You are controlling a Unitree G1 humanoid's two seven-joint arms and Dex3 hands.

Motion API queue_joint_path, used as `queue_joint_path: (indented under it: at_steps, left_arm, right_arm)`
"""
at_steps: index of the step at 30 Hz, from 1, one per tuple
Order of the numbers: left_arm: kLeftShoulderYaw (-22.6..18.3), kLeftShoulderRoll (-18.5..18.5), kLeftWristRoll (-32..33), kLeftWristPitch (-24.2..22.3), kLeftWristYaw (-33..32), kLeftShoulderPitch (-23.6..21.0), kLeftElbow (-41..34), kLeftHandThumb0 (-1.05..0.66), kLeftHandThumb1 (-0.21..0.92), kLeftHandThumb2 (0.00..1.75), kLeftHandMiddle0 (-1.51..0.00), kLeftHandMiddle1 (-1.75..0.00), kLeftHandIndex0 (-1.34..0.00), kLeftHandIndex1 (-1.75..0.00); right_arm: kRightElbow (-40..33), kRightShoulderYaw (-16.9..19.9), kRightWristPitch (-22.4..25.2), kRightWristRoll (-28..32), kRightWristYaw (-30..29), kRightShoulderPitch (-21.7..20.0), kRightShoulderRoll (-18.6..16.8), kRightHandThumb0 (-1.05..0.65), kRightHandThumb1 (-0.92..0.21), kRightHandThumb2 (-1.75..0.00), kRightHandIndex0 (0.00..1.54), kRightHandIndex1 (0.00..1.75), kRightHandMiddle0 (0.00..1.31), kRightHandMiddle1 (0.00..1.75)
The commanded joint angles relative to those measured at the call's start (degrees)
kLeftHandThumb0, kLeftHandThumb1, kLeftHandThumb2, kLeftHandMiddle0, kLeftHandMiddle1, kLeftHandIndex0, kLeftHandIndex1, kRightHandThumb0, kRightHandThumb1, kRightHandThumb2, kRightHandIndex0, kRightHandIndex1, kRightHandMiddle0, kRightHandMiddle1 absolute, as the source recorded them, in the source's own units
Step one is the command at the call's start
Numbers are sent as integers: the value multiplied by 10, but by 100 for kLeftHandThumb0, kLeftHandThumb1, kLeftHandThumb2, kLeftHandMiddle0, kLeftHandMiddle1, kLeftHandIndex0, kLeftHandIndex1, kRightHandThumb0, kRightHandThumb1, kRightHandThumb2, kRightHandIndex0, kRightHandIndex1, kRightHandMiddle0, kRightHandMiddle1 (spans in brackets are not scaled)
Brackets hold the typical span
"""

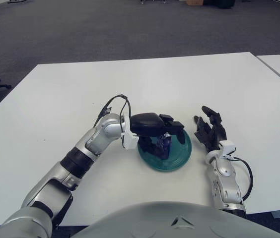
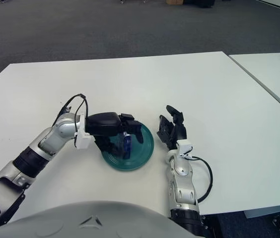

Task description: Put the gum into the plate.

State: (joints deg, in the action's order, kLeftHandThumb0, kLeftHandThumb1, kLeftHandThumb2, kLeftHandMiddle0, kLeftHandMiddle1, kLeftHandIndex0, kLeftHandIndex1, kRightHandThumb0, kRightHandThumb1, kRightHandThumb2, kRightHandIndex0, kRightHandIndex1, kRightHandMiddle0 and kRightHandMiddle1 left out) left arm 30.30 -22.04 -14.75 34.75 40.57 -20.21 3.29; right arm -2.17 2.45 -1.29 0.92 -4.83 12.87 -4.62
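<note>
- Left eye view: the small blue-purple gum pack (image 1: 163, 146) stands under the black three-fingered left hand (image 1: 156, 130), over the left half of the round dark-green plate (image 1: 179, 153) on the white table (image 1: 80, 89). The fingers (image 1: 172, 124) arch over the pack and reach down around it; they seem curled on it, though whether it already touches the plate is not clear. The black right hand (image 1: 209, 131) shows just right of the plate, fingers loosely spread and holding nothing.
- Right eye view: the gum pack (image 2: 126, 144) appears upright between the left hand's (image 2: 115, 130) thumb and fingers, inside the plate (image 2: 142, 151) rim. The right hand (image 2: 172, 130) is beside the plate, apart from it.
- Handling, as a judgement: the pack looks light, small and fairly stiff, with a glossy wrapper that may slip; a pinch across its flat faces should suit best, and it could topple when released upright.
</note>
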Motion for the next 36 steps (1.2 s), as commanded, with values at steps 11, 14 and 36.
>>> queue_joint_path:
  at_steps: [11, 14, 36]
  left_arm:
    - [-6, 5, -13, 80, -23, -21, 61, -105, 92, 51, 0, 0, 0, -1]
    - [-9, 12, 4, 78, -21, -20, 71, -105, 92, 50, 0, 0, 0, 0]
    - [-175, 202, 284, -136, -131, 96, 118, -105, 92, 62, 0, 0, 0, 0]
  right_arm:
    - [56, 6, -15, 12, 26, 11, 10, -59, -92, -80, 36, 17, 0, 71]
    - [67, 10, -26, 13, 26, 7, 8, -59, -92, -81, 34, 16, 0, 69]
    - [72, 6, -16, -18, -16, 8, -1, -64, -92, -81, 55, 21, 0, 75]
